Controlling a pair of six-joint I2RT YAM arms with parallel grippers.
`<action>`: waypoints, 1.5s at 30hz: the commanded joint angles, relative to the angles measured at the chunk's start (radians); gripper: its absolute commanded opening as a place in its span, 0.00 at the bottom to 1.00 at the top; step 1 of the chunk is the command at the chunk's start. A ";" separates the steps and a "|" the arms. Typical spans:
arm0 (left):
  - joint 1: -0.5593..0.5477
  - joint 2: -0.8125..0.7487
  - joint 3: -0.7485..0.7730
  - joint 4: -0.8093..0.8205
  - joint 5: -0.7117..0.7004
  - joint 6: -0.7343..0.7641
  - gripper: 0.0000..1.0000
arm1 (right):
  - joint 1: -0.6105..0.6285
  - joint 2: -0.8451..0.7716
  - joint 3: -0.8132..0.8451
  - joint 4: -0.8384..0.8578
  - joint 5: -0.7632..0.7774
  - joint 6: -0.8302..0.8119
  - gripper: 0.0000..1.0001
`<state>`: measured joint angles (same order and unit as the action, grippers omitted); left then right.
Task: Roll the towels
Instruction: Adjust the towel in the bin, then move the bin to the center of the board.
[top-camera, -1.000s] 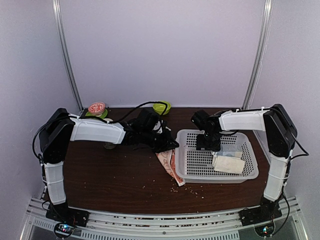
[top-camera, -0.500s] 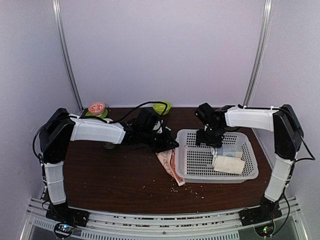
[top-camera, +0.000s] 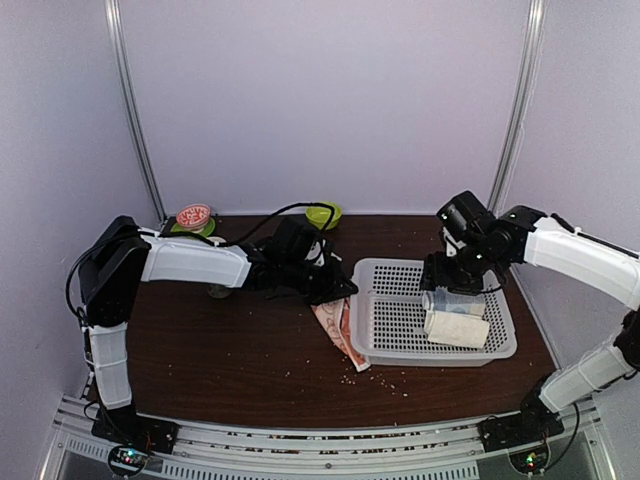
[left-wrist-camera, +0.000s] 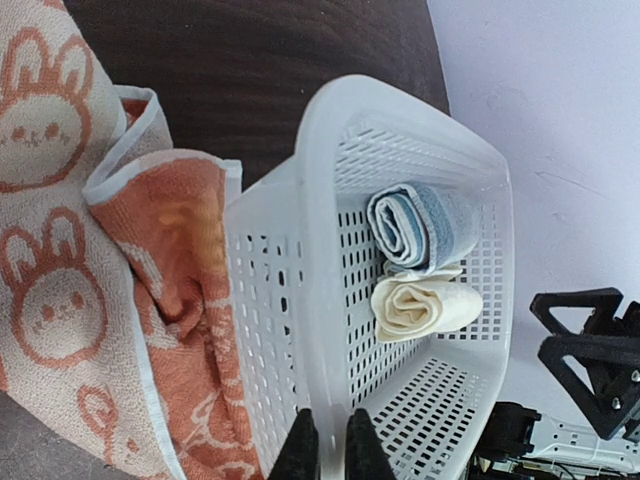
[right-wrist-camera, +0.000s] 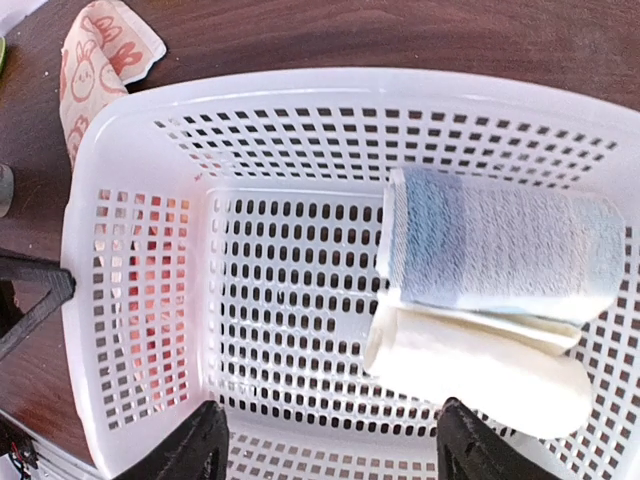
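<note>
A cream-white towel (top-camera: 457, 328) lies rolled in the white perforated basket (top-camera: 430, 357), tight against a pale blue-white roll (top-camera: 455, 300). The wrist views show the same pair: cream towel (left-wrist-camera: 425, 305) (right-wrist-camera: 480, 365) and blue-white roll (left-wrist-camera: 420, 225) (right-wrist-camera: 500, 245). A peach-orange rabbit towel (top-camera: 335, 325) (left-wrist-camera: 60, 250) lies unrolled on the table, partly under the basket's left side. My left gripper (top-camera: 343, 290) (left-wrist-camera: 330, 450) is shut on the basket's left wall (left-wrist-camera: 280, 300). Above the basket's back middle, my right gripper (top-camera: 455, 280) (right-wrist-camera: 330, 455) hangs open, holding nothing.
A green bowl (top-camera: 323, 214) and a red-lidded dish (top-camera: 193, 216) stand at the table's back edge. Crumbs are scattered on the dark tabletop (top-camera: 230, 350) near the front. Pale walls close in the back and both sides.
My right arm has risen, carrying its open gripper up and slightly to the right over the basket. The left arm, the basket and the towels have not moved.
</note>
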<state>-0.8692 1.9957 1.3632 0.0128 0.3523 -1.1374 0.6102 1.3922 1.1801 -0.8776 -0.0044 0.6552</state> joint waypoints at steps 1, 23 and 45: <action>0.013 0.034 -0.008 -0.039 -0.031 0.018 0.09 | 0.003 -0.139 -0.082 -0.029 -0.040 0.007 0.72; 0.015 -0.213 0.021 -0.228 -0.132 0.130 0.63 | 0.320 -0.267 -0.097 -0.022 0.028 -0.031 0.70; 0.013 -0.756 -0.486 -0.320 -0.477 0.122 0.58 | 0.705 -0.096 -0.408 0.219 0.189 0.274 0.48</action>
<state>-0.8627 1.2800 0.9318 -0.3378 -0.0750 -0.9752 1.3289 1.2301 0.7704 -0.6975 0.0689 0.8452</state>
